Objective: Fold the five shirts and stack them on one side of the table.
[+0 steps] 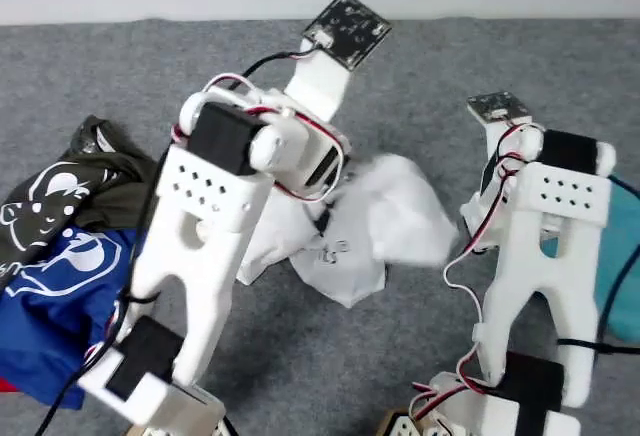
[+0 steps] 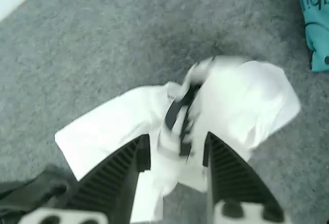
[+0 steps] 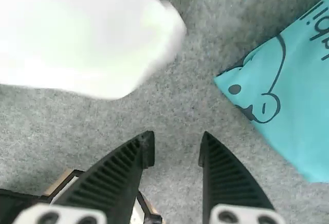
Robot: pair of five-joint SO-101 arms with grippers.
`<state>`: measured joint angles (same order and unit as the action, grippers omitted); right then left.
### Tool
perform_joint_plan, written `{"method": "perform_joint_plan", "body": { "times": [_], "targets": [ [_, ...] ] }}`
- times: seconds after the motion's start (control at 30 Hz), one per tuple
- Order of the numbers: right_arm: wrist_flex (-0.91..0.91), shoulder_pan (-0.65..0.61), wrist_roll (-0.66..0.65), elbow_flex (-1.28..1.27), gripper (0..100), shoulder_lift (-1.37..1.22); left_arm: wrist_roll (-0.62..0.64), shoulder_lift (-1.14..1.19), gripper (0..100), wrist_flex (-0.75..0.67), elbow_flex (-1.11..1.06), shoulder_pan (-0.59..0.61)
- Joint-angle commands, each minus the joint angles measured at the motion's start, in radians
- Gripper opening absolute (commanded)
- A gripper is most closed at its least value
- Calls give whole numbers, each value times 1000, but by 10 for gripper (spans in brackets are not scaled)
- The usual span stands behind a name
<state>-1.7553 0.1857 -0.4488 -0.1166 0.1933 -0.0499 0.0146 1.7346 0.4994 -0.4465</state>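
A crumpled white shirt (image 1: pixel 375 218) lies mid-table on the grey cloth. In the left wrist view my left gripper (image 2: pixel 176 149) hangs part open well above it, one black finger (image 2: pixel 126 165) on each side of a fold with dark print on the white shirt (image 2: pixel 241 100). My right gripper (image 3: pixel 175 154) is open over bare grey cloth, between the white shirt (image 3: pixel 87 39) and a teal shirt (image 3: pixel 288 106). The teal shirt (image 1: pixel 622 286) lies at the table's right edge, partly hidden by the right arm (image 1: pixel 545 246).
A pile of shirts sits at the left edge: a dark one with white print (image 1: pixel 70 191), a blue one (image 1: pixel 55 296) and a sliver of red (image 1: pixel 8 386). The left arm (image 1: pixel 215 216) covers part of the white shirt. Grey cloth (image 1: pixel 150 66) at the back is bare.
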Motion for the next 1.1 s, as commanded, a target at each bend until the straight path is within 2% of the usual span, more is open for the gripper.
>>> {"method": "perform_joint_plan", "body": {
  "times": [0.0,0.13,0.23,0.37,0.47,0.63,0.87,1.07],
  "targets": [
    [-38,-7,9,40,159,38,8,-120,177,20,-90,3],
    [-39,-15,9,14,159,44,6,-227,177,20,-213,6],
    [-39,-19,9,2,161,39,6,-310,177,20,-285,72],
    [-39,-101,9,-78,162,38,3,-391,177,20,-390,244],
    [-39,-191,3,-144,162,35,-75,-423,178,18,-492,374],
    [-38,-354,9,-209,226,33,-153,-448,178,18,-616,500],
    [-18,-529,3,-216,240,28,-164,-460,177,17,-664,540],
    [4,-541,3,-218,239,-91,-163,-460,177,17,-667,540]
  ]
}}
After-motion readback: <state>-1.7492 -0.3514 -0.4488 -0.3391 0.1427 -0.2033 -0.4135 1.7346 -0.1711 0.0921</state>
